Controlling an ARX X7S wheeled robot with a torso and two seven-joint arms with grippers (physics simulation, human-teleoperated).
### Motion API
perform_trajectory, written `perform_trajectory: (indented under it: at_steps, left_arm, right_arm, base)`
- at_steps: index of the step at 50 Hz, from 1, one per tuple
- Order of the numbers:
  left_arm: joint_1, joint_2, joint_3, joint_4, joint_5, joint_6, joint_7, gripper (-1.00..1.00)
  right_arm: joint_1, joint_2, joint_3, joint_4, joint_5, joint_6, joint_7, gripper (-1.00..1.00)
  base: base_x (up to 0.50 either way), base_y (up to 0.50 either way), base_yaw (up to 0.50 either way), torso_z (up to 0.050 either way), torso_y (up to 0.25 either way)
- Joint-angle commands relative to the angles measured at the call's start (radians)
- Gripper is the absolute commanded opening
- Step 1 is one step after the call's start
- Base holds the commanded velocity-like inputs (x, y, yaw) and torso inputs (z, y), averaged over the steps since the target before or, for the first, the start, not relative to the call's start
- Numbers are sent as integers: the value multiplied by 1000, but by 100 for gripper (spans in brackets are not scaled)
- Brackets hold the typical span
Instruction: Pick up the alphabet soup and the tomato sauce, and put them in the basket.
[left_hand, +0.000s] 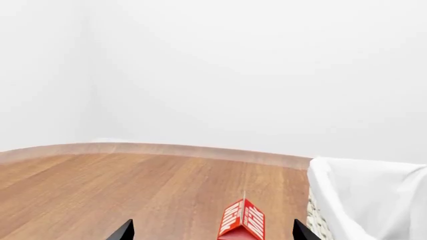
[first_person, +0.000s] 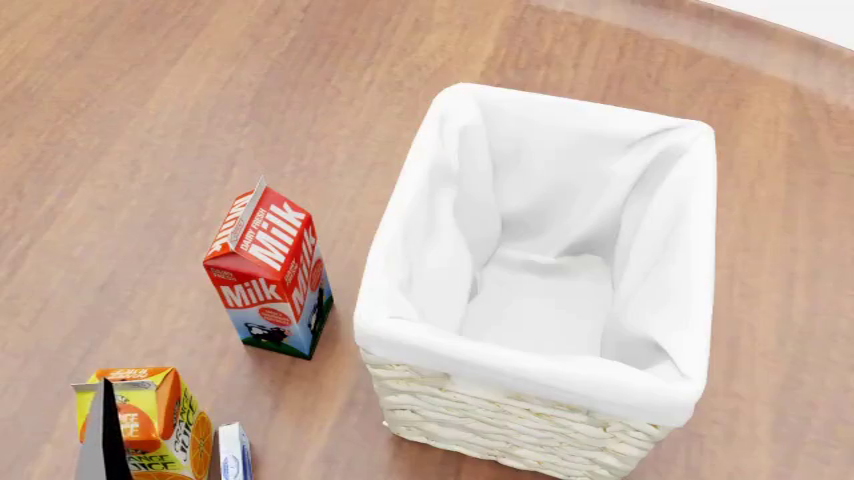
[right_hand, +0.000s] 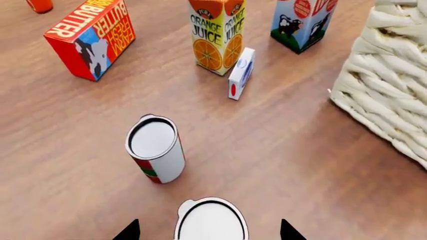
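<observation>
Right gripper (right_hand: 208, 231) spread open around a pale-topped can (right_hand: 211, 221) (label hidden). Tomato sauce (right_hand: 156, 148) upright just beyond, basket (right_hand: 390, 75) near; left gripper (left_hand: 212, 231) open

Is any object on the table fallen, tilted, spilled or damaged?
Nothing stands out. The milk carton, juice carton, butter box and both cans stand upright on the table; the basket is upright and holds nothing. No spill or damage shows.

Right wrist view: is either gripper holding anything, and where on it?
No. The right gripper is open, fingertips either side of a can's pale top, not touching. The left gripper is open and empty, above the juice carton.
</observation>
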Motion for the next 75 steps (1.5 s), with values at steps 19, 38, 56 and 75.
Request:
perform_trajectory:
  at_steps: [19, 38, 56, 75]
  left_arm:
    - [-5, 15, -19, -12, -3, 16, 27, 100]
    - [-9, 12, -14, -12, -6, 15, 21, 100]
    - [-9, 7, -15, -16, -12, 22, 18, 100]
    - [-12, 2, -12, -16, -15, 22, 13, 100]
  right_arm:
    - [6, -64, 27, 174, -15, -101, -86, 100]
    - [19, -96, 38, 230, 7, -111, -98, 100]
    - [22, -113, 52, 296, 23, -139, -115, 100]
    - [23, -138, 50, 411, 13, -211, -162, 100]
  base:
    - [0, 0, 0, 0, 0]
    - [0, 0, 0, 0, 0]
    - [0, 0, 0, 0, 0]
    - [0, 0, 0, 0, 0]
